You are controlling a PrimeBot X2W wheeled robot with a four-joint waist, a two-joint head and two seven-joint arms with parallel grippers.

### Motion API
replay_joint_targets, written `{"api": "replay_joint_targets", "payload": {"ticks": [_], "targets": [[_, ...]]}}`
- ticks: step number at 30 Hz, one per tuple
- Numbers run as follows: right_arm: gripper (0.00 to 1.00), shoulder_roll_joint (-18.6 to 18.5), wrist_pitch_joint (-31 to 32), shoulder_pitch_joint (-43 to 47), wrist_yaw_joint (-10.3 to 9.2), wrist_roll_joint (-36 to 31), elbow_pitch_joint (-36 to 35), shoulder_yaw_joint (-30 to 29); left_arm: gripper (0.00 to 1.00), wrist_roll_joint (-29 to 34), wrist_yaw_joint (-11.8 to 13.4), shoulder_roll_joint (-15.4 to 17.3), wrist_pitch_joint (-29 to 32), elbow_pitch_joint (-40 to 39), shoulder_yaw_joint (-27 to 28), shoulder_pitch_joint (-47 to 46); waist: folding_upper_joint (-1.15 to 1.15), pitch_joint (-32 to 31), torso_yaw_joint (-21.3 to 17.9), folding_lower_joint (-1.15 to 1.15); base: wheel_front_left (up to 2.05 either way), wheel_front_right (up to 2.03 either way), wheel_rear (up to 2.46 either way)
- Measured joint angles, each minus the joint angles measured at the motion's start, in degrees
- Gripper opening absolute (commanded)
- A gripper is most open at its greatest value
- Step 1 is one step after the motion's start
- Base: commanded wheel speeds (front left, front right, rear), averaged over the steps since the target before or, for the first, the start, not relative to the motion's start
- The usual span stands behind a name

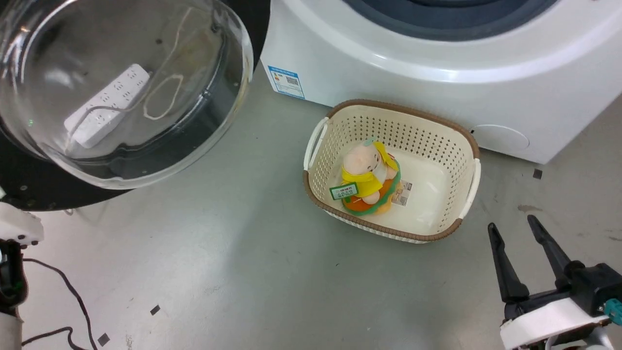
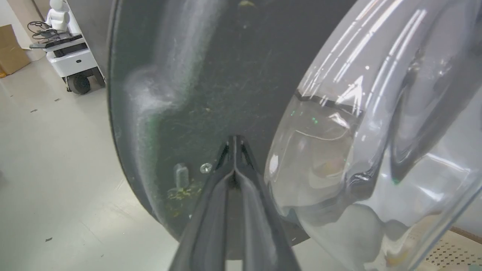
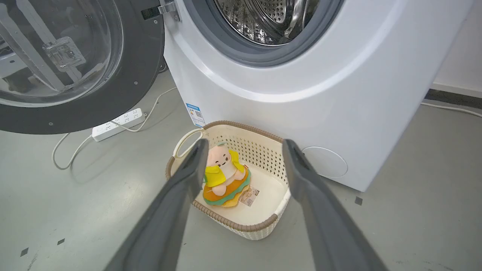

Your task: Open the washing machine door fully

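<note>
Washing machine door stands open, dead ahead of my left jaws and well up-left of my right ones; hinged on the machine's left edge. White washing machine is beyond my right jaws, with the steel drum exposed. Cream basket sits on the floor just past my right fingertips, against the machine front. White power strip lies on the floor left of my right jaws, under the door. Plush toy is inside the basket, between my right fingers in the wrist view. Left gripper: jaws pressed together, pinching nothing, tips at the door's black inner face, glass bowl just to their right; contact I can't tell. Right gripper: jaws spread wide, empty, clear of everything.
</note>
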Motion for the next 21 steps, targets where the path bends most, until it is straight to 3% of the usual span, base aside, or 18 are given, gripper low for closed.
{"api": "replay_joint_targets", "payload": {"ticks": [12, 15, 21], "targets": [[1.00, 0.5, -0.7, -0.8, 0.00, 0.0, 1.4, -0.4, 0.00, 0.6, -2.7, 0.4, -4.9, 5.2, -1.6, -3.0, 0.00, -2.4, -1.1, -0.01, 0.00, 0.00, 0.00], [1.00, 1.3, -1.4, -0.8, 0.00, 0.1, 2.2, -0.4, 0.00, 1.6, -3.0, -0.5, -5.8, 2.6, -2.7, -2.7, 0.00, -4.2, -1.4, -0.01, 0.00, 0.00, 0.00], [1.00, 3.2, -3.4, -0.7, 0.01, 0.3, 3.2, -1.1, 0.00, 3.0, -2.8, -5.6, -6.6, -8.0, -6.6, 3.8, 0.00, -9.6, -3.3, -0.02, 0.00, 0.00, 0.00]]}}
